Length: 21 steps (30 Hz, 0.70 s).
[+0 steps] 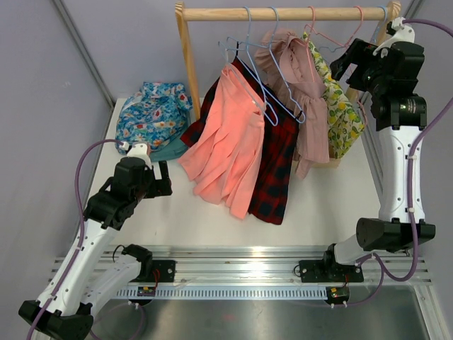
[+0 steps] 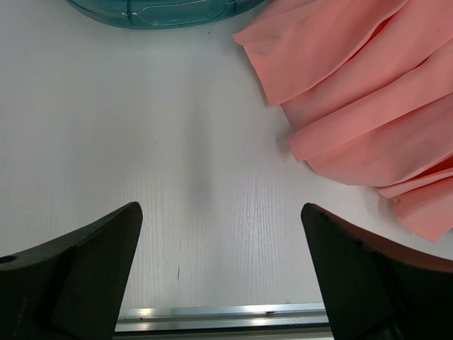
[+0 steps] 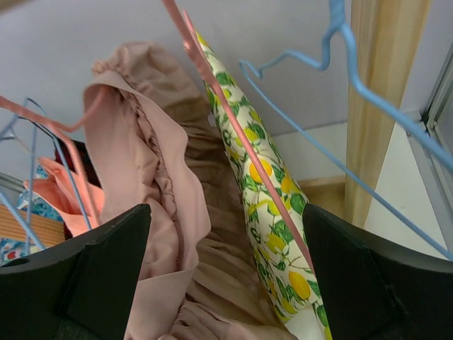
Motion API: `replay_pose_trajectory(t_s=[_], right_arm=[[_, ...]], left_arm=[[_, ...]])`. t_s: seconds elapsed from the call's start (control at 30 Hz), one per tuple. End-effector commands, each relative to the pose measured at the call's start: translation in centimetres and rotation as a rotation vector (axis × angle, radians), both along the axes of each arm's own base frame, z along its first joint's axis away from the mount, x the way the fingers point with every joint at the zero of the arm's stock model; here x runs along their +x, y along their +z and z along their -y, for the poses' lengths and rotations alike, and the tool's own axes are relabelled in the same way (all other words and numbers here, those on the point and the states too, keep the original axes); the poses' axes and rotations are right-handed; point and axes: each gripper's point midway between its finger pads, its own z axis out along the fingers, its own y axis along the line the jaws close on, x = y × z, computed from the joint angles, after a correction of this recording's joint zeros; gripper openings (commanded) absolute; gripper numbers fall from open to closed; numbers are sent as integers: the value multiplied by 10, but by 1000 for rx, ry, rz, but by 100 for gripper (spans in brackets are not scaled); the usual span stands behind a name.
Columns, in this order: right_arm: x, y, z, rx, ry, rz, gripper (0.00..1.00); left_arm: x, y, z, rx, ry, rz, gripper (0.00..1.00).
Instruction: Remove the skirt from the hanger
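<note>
Shows the dusty-pink skirt (image 1: 301, 78) hanging third from the left among four skirts on one wooden rail (image 1: 283, 13) at the far side of the table (image 1: 333, 205), left of it the coral skirt (image 1: 230, 134) and the plaid skirt (image 1: 279, 170), right of it the lemon-print skirt (image 1: 340, 106), all on blue and pink wire hangers (image 1: 248, 32) too tangled to count. Shows the right gripper (image 1: 341, 65) high at the far right, fingers wide apart and gripping nothing, facing the dusty-pink and lemon-print skirts with one pink hanger wire (image 3: 233, 126) between them. Shows the left gripper (image 1: 164, 180) low at the near left, equally open over bare table beside the coral hem, and one floral garment (image 1: 152, 113) lying far left.
</note>
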Motion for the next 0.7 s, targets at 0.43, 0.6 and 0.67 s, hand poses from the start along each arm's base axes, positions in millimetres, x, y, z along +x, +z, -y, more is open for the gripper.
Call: replay_pose_trajectory(t_s=[0.43,0.6,0.67], right_arm=[[18,-47,4,-26,-5,-76,28],[19,-44,-2,-18,27,-71,0],[15,-28,-6,-3,43,-41,0]], left_arm=[[7,7,0,-10,14,46,99],[8,12,-1,-8,24,54,99],[12,17,-2,-6,33,62,99]])
